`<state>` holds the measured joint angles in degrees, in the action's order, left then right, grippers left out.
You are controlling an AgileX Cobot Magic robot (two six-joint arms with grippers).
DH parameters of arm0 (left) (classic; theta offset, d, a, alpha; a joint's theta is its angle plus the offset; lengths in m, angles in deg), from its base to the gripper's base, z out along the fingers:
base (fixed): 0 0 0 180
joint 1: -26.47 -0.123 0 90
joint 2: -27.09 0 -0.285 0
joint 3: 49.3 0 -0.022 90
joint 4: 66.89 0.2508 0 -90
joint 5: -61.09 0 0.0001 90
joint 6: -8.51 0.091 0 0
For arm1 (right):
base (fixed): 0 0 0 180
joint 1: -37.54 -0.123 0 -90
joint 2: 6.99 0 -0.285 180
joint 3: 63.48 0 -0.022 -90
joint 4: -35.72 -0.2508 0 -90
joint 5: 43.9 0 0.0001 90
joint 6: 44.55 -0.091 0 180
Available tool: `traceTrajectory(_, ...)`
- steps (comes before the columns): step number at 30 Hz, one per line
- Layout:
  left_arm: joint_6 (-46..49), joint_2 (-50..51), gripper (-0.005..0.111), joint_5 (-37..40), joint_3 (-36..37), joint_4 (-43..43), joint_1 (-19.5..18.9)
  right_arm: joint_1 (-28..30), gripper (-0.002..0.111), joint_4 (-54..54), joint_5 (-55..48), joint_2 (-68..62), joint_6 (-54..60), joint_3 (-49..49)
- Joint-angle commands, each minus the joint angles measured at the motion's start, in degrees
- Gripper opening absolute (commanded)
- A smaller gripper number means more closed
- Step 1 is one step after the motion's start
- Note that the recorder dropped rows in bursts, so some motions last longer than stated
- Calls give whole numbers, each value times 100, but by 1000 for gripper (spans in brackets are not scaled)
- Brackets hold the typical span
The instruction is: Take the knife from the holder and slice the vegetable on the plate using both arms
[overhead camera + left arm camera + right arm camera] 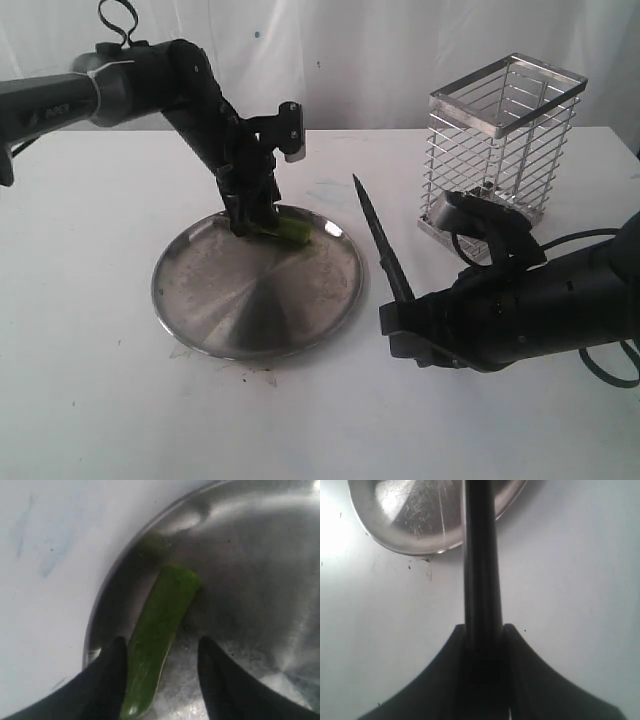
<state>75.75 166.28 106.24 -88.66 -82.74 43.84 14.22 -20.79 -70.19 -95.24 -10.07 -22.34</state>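
Left pincer [161, 645] down on plate [205, 330], fingers wide, one each side of vegetable [165, 605], likely ready to stop it rolling. Right pincer [482, 630] squeezes knife [380, 240] tight, tip raised, between plate and holder [500, 140]. No cut yet.

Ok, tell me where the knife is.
Exterior view, right of centre: the knife is clamped in the right end effector, its blade between the plate and the holder.
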Motion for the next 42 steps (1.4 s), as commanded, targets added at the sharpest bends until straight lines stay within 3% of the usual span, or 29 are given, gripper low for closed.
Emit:
traceTrajectory(1,119,188,56,-24,-59,17,-17,-2,0,-16,-29,32,-3,12)
traceTrajectory(19,433,694,55,-403,-73,276,-7,-2,0,-45,-448,32,-14,12)
traceTrajectory(21,301,694,45,-481,-73,356,-7,-2,0,-45,-448,32,-29,12)
traceTrajectory(26,-195,625,0,-558,-73,368,-7,-2,0,-69,-545,32,-29,12)
traceTrajectory(30,-991,209,0,-188,-73,600,-7,-2,0,-89,-500,32,-29,12)
traceTrajectory(33,-2209,-8,0,1096,-73,561,-7,-2,0,-89,-161,32,-29,12)
traceTrajectory(35,-2278,48,0,1667,45,140,-7,-2,0,-62,-278,32,-18,12)
traceTrajectory(38,-2748,58,0,1607,427,-350,-7,-2,0,151,-720,32,55,12)
traceTrajectory(42,-2890,58,1,1583,734,-298,-7,-2,0,232,-754,32,55,12)
